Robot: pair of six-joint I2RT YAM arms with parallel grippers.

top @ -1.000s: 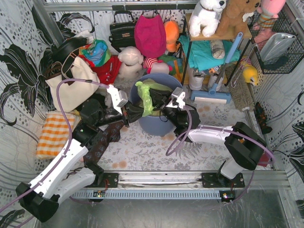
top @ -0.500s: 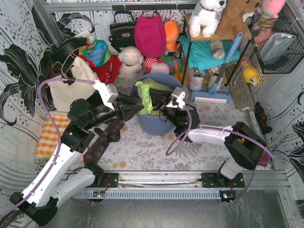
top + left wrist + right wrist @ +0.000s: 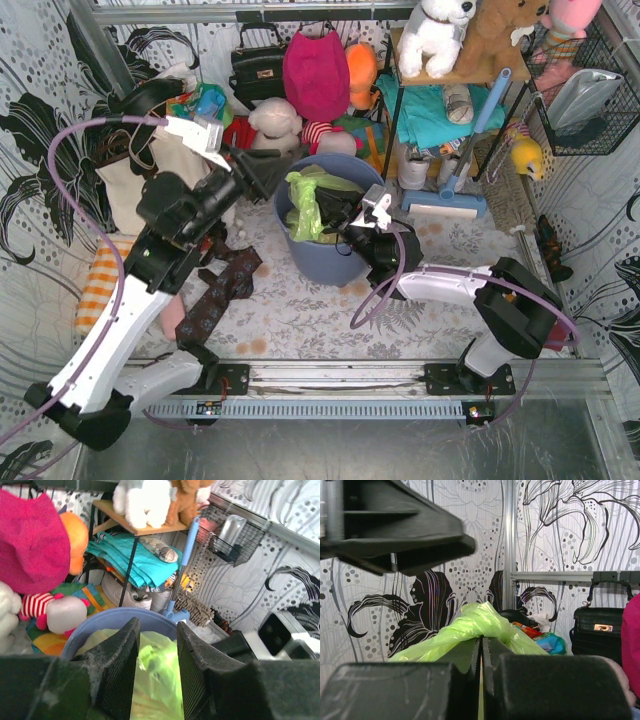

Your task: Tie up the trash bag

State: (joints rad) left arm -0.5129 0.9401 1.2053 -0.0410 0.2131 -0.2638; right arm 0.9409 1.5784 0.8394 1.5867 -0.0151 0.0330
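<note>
Trash bag [image 3: 305, 205]: sat in blue bin [image 3: 335, 262], twisted neck clamped between pressed-together fingers of right gripper [image 3: 481, 652]. Left gripper [image 3: 157, 630] half-parted, empty, hovered above bag, up-left of right gripper. Beyond left gripper: pink bag [image 3: 30, 540], broom [image 3: 189, 550], plush toys [image 3: 142, 500].

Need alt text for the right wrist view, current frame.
The right pincer is shut on a twisted rope of the lime-green trash bag, which bunches up just beyond its tips. A dark, out-of-focus part of the left arm looms at upper left; behind are black-and-white floral wall panels and a black handbag at right.
</note>
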